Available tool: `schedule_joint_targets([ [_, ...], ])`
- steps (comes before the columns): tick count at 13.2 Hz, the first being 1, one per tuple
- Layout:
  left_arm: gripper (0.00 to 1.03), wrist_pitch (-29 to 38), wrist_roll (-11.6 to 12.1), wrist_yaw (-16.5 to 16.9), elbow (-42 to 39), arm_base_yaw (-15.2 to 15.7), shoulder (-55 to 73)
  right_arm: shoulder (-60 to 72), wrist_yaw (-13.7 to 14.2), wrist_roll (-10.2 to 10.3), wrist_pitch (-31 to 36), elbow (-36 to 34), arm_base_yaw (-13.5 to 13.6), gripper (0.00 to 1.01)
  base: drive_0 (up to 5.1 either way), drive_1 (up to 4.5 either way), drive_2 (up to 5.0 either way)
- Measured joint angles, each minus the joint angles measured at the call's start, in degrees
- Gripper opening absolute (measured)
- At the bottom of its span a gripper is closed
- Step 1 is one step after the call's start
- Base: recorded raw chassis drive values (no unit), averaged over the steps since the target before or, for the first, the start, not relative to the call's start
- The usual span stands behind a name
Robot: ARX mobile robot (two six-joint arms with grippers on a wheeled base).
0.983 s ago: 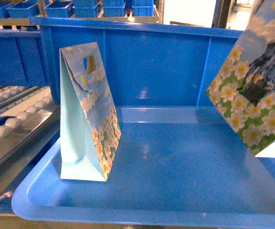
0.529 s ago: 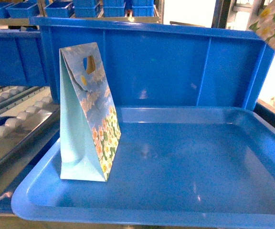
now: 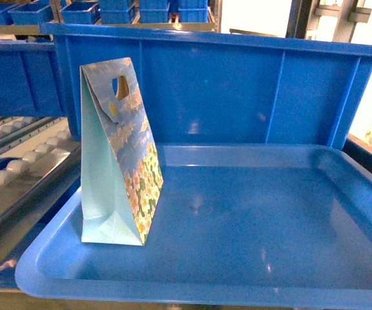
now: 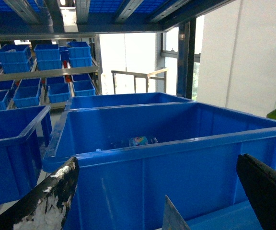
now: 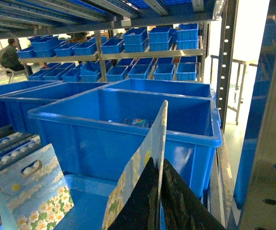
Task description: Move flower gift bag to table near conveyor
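My right gripper (image 5: 160, 160) is shut on the top edge of a flower gift bag (image 5: 150, 139), which hangs tilted above the tray's right side; neither shows in the head view. A second flower gift bag (image 3: 118, 148) stands upright in the left part of the blue tray (image 3: 250, 258); it also appears as the bag (image 5: 30, 191) at the lower left of the right wrist view. My left gripper (image 4: 157, 160) is open, and only a pointed bag corner (image 4: 173, 218) shows low between its fingers. The roller conveyor (image 3: 18, 168) runs along the left. The table is out of view.
A tall blue bin (image 3: 237, 84) stands right behind the tray, with a similar bin (image 3: 18, 77) to its left. Shelves of blue bins (image 5: 143, 52) fill the back. A perforated steel post (image 5: 267, 158) rises close on the right.
The bag held at the right edge of the head view has risen up and to the right and left that view. The standing bag has not moved.
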Motion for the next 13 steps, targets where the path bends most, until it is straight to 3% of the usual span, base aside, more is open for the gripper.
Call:
schedule_joint_targets([
  [2,0.98,-0.7,0.0,-0.5,0.5,-0.9,0.3,0.1,0.2,-0.2,0.0,0.0,0.0,0.03,0.0,0.0,0.0],
  [6,0.98,-7.3,0.0,-4.1,7.5,-6.9,5.7,0.1,0.4,-0.3,0.0,-0.1,0.0,0.03,0.0,0.0,0.0],
  [9,0.98,-13.8,1.0,-9.4,9.4,-10.1,11.5,0.1,0.4,-0.3,0.0,-0.1,0.0,0.03,0.0,0.0,0.0],
  [13,0.98,-21.6,-1.8,-12.8,10.4,-12.3,13.8,0.0,0.4,-0.3,0.0,-0.1,0.0,0.03,0.0,0.0,0.0],
])
